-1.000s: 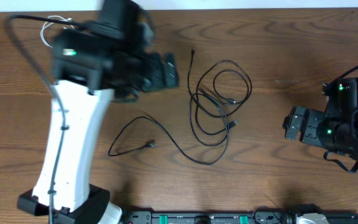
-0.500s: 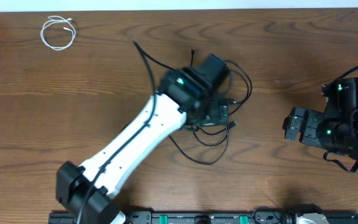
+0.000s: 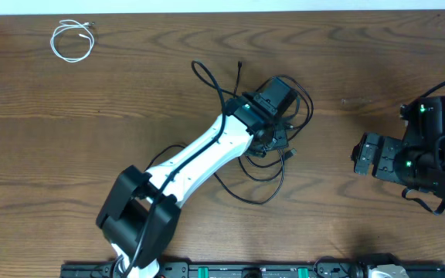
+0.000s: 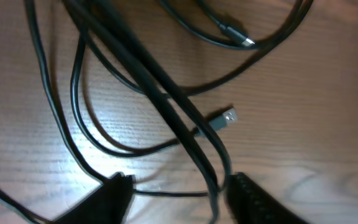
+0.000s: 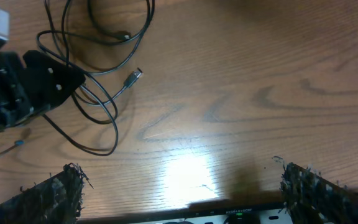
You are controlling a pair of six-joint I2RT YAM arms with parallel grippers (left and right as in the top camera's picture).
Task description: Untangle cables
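My left gripper (image 3: 273, 141) hangs low over a loose tangle of black cables (image 3: 310, 110) in the middle of the table. In the left wrist view its fingers (image 4: 114, 199) stand apart, with several black strands (image 4: 166, 102) running between them. One strand lies close beside the right finger. The left gripper (image 4: 179, 183) is open. A silver plug end (image 4: 229, 116) lies just ahead of it. A small white cable (image 3: 72, 40) is coiled at the far left corner. My right gripper (image 3: 361, 154) waits open at the right, with bare wood between its fingers (image 5: 48, 193).
The left arm's white link (image 3: 199, 158) crosses the table diagonally and covers what lies under it. Its own thicker black cord (image 3: 203, 73) loops above it. A black rail (image 3: 246, 270) runs along the near edge. The right wrist view shows the tangle's near loop (image 5: 98, 106).
The left arm swung from the far left to the central tangle and came down over it, uncovering the white cable. Its jaws have narrowed around the strands. The right arm is still.
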